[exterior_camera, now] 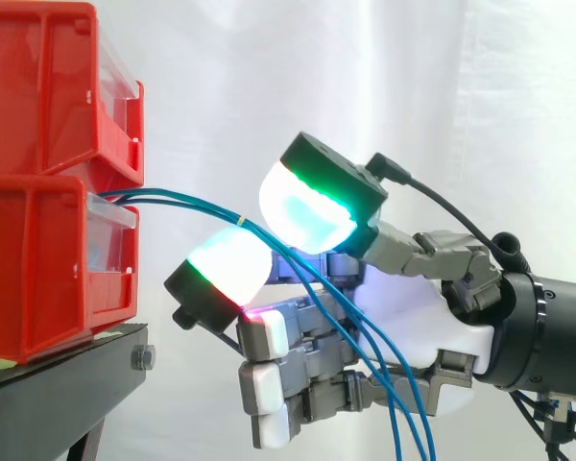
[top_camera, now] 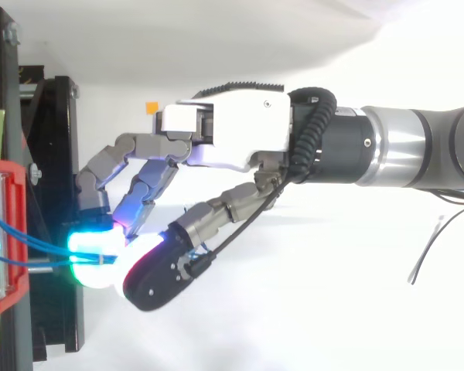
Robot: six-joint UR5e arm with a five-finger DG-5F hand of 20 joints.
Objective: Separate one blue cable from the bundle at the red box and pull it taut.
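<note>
Blue cables [exterior_camera: 197, 204] run out of lower red bin [exterior_camera: 38, 269], then droop across hand [exterior_camera: 451, 336]. Glowing fingertips [exterior_camera: 307, 206] pinch strands just beside bin. One strand or several caught? Cannot tell. Cable looks thin, limp, light, probably slick. Best hold: single strand near bin mouth, firm pinch.

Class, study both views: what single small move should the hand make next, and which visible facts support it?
Probably ease the hand back, away from the red box, holding its pinch. Its glowing pads are closed on the blue cables near the box, and the run between box and pads bows slightly. Whether one strand or several sit in the pinch I cannot tell.
</note>
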